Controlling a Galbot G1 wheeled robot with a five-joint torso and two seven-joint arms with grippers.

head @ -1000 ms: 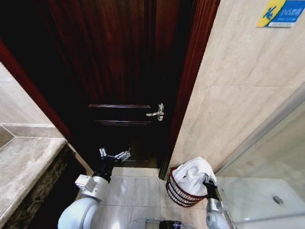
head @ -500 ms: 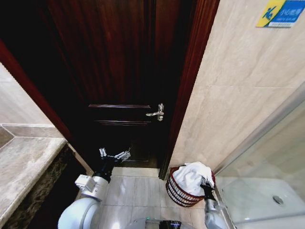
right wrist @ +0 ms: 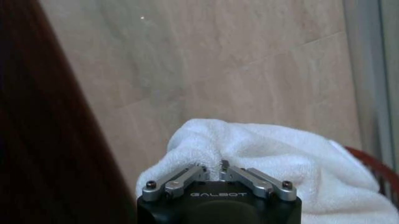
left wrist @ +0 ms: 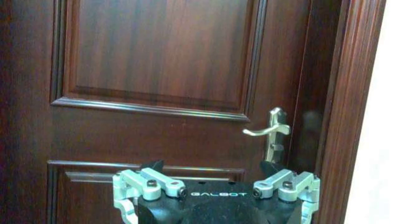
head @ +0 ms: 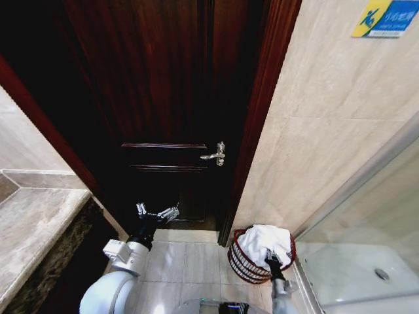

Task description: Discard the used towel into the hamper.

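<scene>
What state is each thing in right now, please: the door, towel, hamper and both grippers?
Door: closed, its handle level.
Towel: piled in the hamper, heaped above the rim.
Hamper: upright on the floor beside the door frame, holding the towel.
Right gripper: fingers shut, tips pinching a fold of the towel.
Left gripper: open, empty, held up in front of the door.

The towel point(head: 264, 241) was plain white, the wire hamper point(head: 243, 263) dark red-brown, the door point(head: 163, 98) deep reddish-brown woodgrain, and the wall tiles point(head: 327, 131) veined beige.
</scene>
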